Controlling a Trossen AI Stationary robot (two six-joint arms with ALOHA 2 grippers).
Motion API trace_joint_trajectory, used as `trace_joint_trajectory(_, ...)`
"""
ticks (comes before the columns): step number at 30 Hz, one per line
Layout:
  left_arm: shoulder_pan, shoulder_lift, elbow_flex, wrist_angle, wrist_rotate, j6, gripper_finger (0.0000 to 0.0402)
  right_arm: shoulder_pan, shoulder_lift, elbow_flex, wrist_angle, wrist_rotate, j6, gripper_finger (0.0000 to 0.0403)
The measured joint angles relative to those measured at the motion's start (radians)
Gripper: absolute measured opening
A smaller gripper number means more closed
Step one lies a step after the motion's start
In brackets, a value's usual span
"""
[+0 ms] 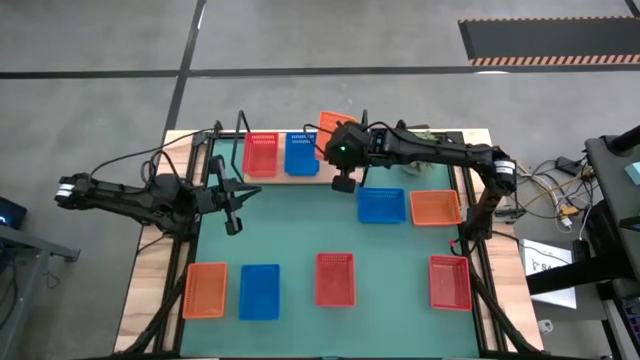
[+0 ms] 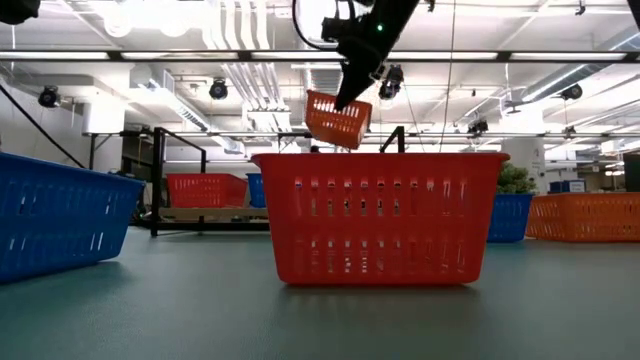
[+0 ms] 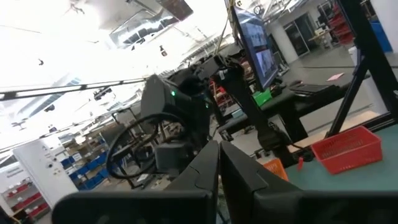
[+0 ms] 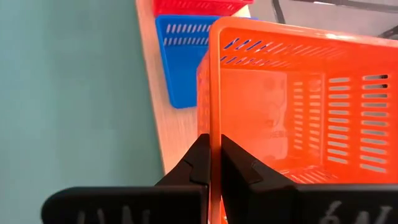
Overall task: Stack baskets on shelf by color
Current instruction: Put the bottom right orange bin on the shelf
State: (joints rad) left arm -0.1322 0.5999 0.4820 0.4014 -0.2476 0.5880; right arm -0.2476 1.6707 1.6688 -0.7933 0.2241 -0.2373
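From above, the right gripper (image 1: 337,140) holds an orange basket (image 1: 328,123) over the shelf (image 1: 330,176), beside one red basket (image 1: 261,154) and one blue basket (image 1: 301,153) on it; on the table (image 1: 300,225) lie two blue, two orange and two red more, and the left gripper (image 1: 233,226) waits closed and empty at the table's left. From table height, the orange basket (image 2: 337,119) hangs tilted in the air behind a red one. Past the right wrist, the fingers (image 4: 200,163) pinch its wall (image 4: 214,93).
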Motion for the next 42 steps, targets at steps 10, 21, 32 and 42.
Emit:
trace_joint_trajectory(10,0.0,-0.007,0.0,0.001,-0.001,0.006,0.0,-0.066,0.0,-0.131,0.059,-0.098,-0.078,0.0009)
trace_joint_trajectory(21,0.0,-0.006,0.0,0.001,-0.001,0.03,0.0,-0.08,0.0,-0.243,0.148,-0.102,-0.135,0.0009)
trace_joint_trajectory(32,0.0,-0.005,0.0,0.001,-0.001,0.031,0.0,-0.081,0.0,-0.299,0.2,-0.101,-0.153,0.0009)
trace_joint_trajectory(42,0.0,-0.005,0.002,0.011,-0.001,0.031,0.0,-0.081,0.0,-0.3,0.201,-0.101,-0.14,0.0009)
